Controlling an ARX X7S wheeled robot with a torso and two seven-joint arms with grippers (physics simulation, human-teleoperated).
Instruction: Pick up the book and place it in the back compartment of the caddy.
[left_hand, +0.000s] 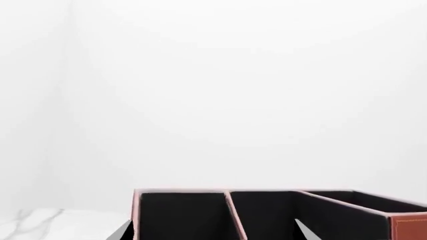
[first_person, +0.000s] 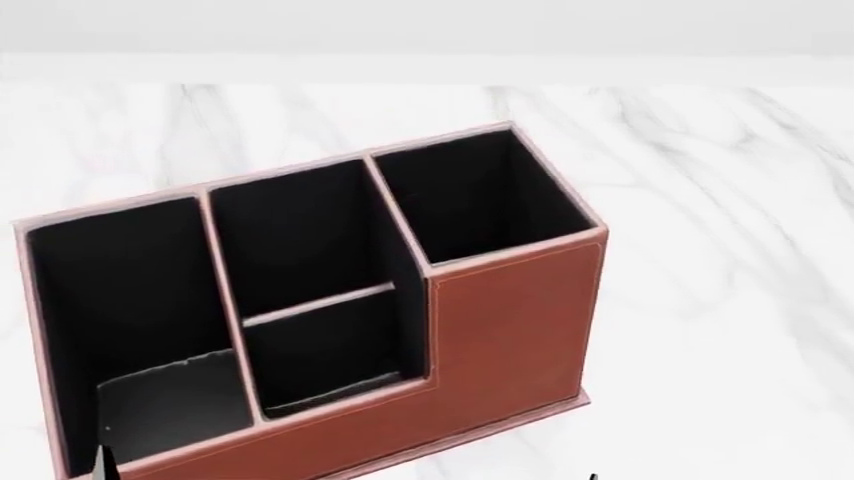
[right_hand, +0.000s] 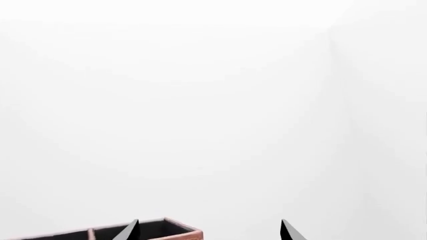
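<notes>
The reddish-brown caddy (first_person: 507, 320) stands on the marble table, filling the left and middle of the head view. Its smallest pocket sits behind the low brown wall and looks empty. A dark grey flat floor with a pale edge (first_person: 174, 400) lies at the bottom of the long left pocket; I cannot see the book. My left gripper (left_hand: 211, 232) is open and empty, near the caddy (left_hand: 407, 227). My right gripper (right_hand: 210, 231) is open and empty, with the caddy's corner (right_hand: 187, 233) by one finger.
The white marble table (first_person: 721, 250) extends to the right of and behind the caddy. A plain white wall lies beyond it. Only slivers of a left and a right fingertip (first_person: 104, 462) show at the head view's bottom edge.
</notes>
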